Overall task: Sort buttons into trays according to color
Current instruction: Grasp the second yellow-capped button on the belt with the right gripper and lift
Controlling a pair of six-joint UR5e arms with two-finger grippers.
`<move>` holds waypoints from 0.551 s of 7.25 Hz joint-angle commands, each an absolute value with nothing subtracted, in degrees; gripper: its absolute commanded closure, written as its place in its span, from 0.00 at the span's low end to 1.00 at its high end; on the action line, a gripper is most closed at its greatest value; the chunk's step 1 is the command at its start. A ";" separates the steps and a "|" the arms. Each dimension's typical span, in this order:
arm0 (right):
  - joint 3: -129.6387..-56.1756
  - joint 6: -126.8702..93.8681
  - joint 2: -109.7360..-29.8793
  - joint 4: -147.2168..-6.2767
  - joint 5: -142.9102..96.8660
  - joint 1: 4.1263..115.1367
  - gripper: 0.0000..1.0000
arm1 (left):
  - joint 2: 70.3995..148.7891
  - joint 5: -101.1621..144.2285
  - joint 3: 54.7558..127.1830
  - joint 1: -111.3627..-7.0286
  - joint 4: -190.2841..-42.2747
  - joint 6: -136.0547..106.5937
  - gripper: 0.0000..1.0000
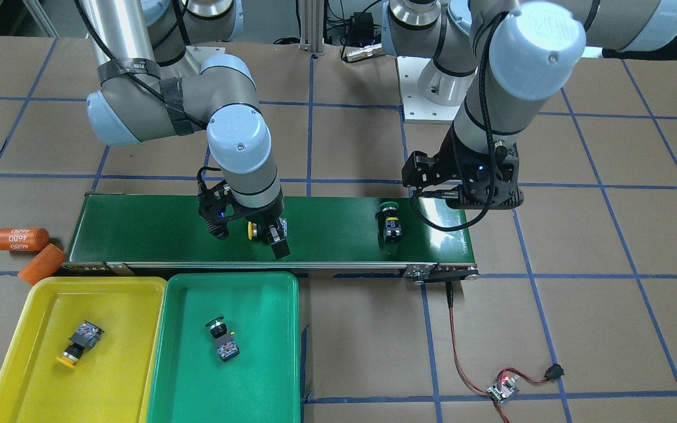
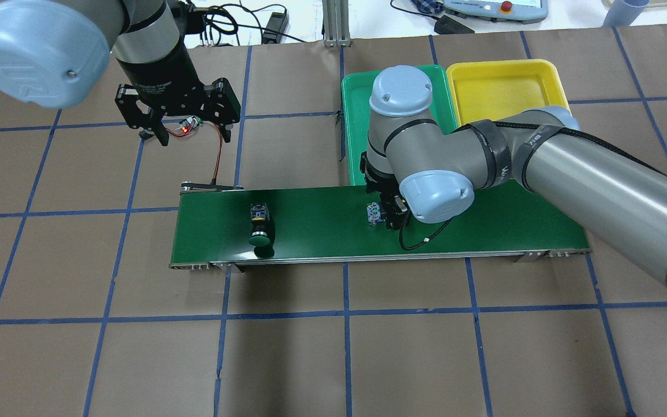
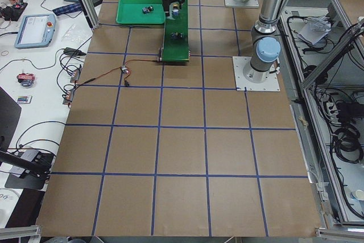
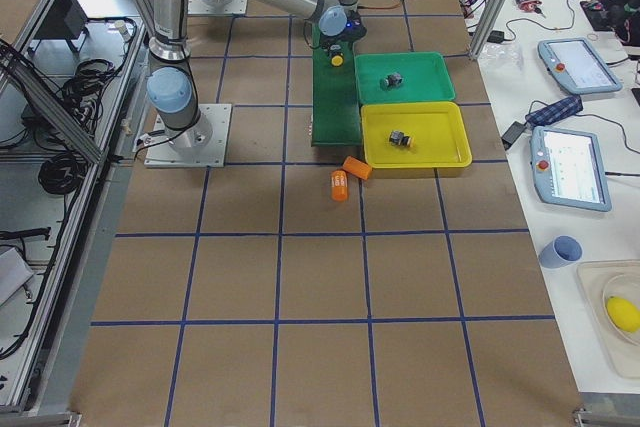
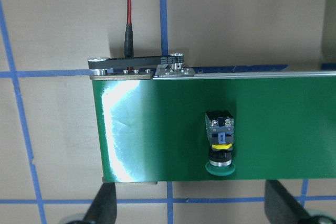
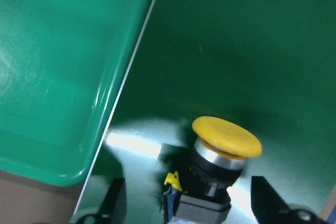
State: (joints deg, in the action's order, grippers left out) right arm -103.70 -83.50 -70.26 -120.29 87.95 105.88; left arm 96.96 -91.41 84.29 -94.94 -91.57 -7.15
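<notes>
– Buttons: where does each of the four push-button switches lie?

– Sorted yellow-capped button, black-bodied, lies in the shallow yellow plastic tray. Sorted green-capped button lies in the shallow green plastic tray. Two more lie on their sides on the long dark-green conveyor belt: the belt yellow-capped button and the belt green-capped button.

– State of each end effector?

– Right end effector is spread, with a finger on either side of the belt yellow-capped button and a gap showing on both sides. Left end effector is spread and empty. It hovers high over the belt's end, apart from the belt green-capped button.

– Hazards?

– In my judgement there are three. If one finger lands first, the round-capped body may roll or twist out of the grip. A hold on the cap rather than the black body would probably slip. The green tray sits just beside the belt opposite this button, so a drop on the way to the yellow tray could put it in the wrong colour.
</notes>
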 commanded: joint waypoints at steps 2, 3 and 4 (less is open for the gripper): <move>-104.42 -82.44 -70.49 -120.23 89.82 104.15 1.00 | 94.40 -91.58 83.76 -94.84 -90.97 -7.74 0.00; -103.54 -82.44 -71.01 -120.23 89.91 103.80 1.00 | 94.48 -91.67 83.24 -94.14 -90.97 -7.73 0.00; -102.40 -82.35 -71.54 -119.89 89.83 103.89 1.00 | 94.48 -91.58 83.06 -93.26 -90.97 -7.73 0.00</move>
State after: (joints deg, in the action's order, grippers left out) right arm -103.62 -82.49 -70.92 -120.15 89.80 103.99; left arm 94.54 -91.61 83.43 -94.24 -91.00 -7.74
